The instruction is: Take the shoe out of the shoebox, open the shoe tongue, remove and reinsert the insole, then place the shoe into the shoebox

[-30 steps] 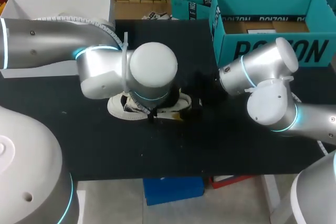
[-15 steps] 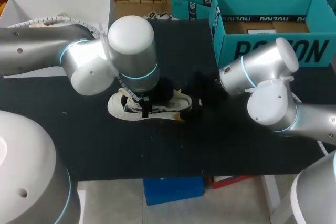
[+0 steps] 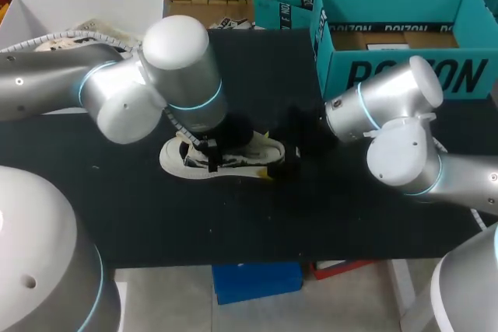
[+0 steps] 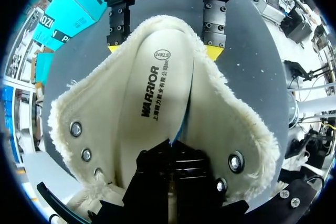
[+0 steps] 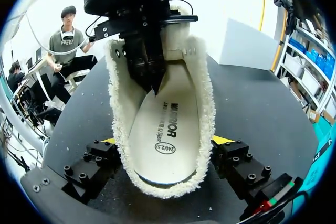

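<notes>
Jaws of the left gripper (image 4: 171, 148), whose arm enters from the left of the head view, are pinched together on the side edge of the insole (image 4: 152, 98). The insole lies inside the fleece-lined shoe (image 3: 233, 162), which rests at mid-frame on the black table (image 3: 272, 223). At the heel, the right gripper (image 5: 166, 141) clamps the shoe from both sides. The teal shoebox (image 3: 405, 75) stands open in the upper right, well apart from the shoe.
</notes>
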Controlling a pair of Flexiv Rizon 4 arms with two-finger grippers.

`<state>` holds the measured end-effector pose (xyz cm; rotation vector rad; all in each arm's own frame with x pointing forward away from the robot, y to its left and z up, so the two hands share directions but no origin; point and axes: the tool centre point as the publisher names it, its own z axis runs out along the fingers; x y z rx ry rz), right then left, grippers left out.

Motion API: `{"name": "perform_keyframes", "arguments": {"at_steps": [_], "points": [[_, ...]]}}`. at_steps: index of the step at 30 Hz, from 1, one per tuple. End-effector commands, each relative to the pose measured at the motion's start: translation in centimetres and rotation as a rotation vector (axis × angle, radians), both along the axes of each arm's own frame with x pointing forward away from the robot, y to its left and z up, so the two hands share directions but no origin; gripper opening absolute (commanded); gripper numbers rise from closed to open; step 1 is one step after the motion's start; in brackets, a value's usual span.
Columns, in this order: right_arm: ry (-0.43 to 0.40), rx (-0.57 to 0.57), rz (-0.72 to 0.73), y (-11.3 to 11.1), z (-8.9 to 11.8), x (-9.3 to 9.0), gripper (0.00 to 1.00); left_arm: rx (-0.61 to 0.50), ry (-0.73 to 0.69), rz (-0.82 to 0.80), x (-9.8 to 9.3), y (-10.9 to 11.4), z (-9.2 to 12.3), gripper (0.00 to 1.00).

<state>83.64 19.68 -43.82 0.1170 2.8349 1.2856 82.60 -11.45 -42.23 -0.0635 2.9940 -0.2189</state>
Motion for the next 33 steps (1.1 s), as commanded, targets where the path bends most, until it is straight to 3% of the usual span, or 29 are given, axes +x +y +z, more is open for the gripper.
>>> {"name": "perform_keyframes", "arguments": {"at_steps": [1,15,33], "points": [[0.001,-0.001,0.002,0.0,0.0,-0.1,0.0,-0.026,-0.004,-0.006,-0.3,0.4,0.2,0.0],[0.001,-0.001,0.002,0.0,0.0,-0.1,0.0,-0.064,-0.011,-0.009,-1.0,0.4,2.1,0.0],[0.001,-0.001,0.002,0.0,0.0,-0.1,0.0,-0.106,-0.016,-0.002,-0.8,0.7,3.0,0.0]]}}
